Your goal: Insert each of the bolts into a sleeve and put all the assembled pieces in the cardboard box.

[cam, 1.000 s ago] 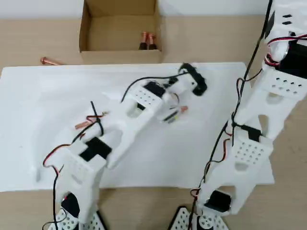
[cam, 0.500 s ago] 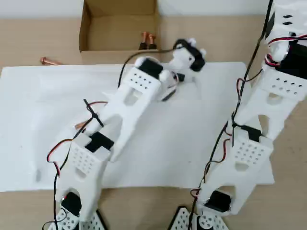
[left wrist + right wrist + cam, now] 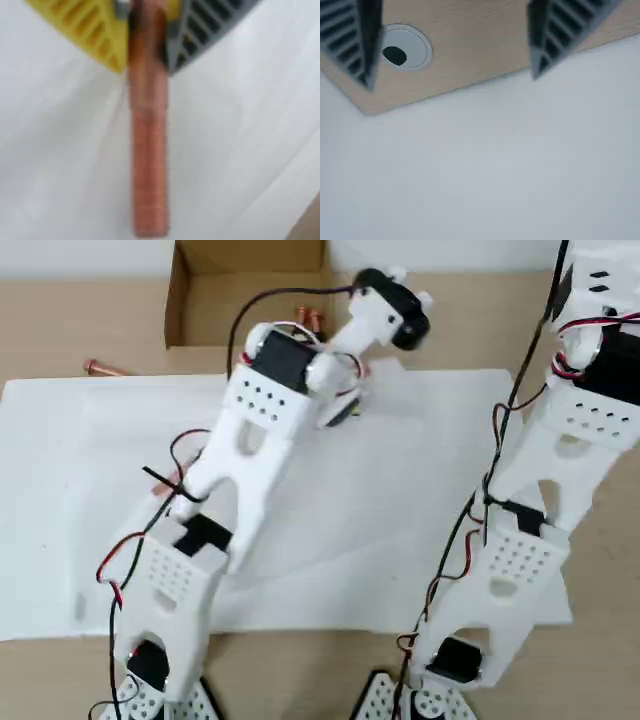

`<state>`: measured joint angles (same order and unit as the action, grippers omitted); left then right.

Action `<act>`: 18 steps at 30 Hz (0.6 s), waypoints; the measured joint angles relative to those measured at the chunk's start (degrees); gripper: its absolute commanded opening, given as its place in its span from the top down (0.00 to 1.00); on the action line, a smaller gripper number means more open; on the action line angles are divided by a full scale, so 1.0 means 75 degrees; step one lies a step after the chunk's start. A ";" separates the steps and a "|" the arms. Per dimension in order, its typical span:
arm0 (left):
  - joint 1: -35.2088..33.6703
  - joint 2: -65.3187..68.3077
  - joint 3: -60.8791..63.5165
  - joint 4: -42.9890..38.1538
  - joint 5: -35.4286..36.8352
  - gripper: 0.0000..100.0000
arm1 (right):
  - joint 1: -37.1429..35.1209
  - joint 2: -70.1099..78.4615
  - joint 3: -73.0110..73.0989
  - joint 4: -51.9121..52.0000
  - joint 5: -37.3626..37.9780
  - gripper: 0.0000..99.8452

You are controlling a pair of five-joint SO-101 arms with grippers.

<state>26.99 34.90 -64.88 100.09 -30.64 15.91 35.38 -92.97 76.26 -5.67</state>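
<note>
Copper piece pinched between the left fingers, far end protruding.

Left wrist view: copper piece blurred, bolt or sleeve not resolvable; one end runs off the frame inside the left gripper. High view: left arm covers that gripper's tips and part of the two copper pieces in the cardboard box, whose far wall is cut by the frame edge.
</note>
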 measured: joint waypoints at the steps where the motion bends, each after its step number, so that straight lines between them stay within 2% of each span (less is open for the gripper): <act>1: -0.0047 -0.0035 0.0023 0.0000 0.0000 0.91 | 0.0000 -0.0023 0.0000 0.0082 0.0000 0.76; 11: -0.0176 -0.0856 0.0856 0.0000 -0.0105 0.90 | 0.0000 -0.0563 0.0000 0.0293 -0.0715 0.76; 18: -0.0961 -0.0774 0.1383 0.0000 -0.0164 0.90 | 0.0000 -0.0563 0.0000 0.0903 -0.0750 0.76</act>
<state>19.78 29.10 -54.51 100.09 -31.87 15.91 31.16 -92.97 83.03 -11.30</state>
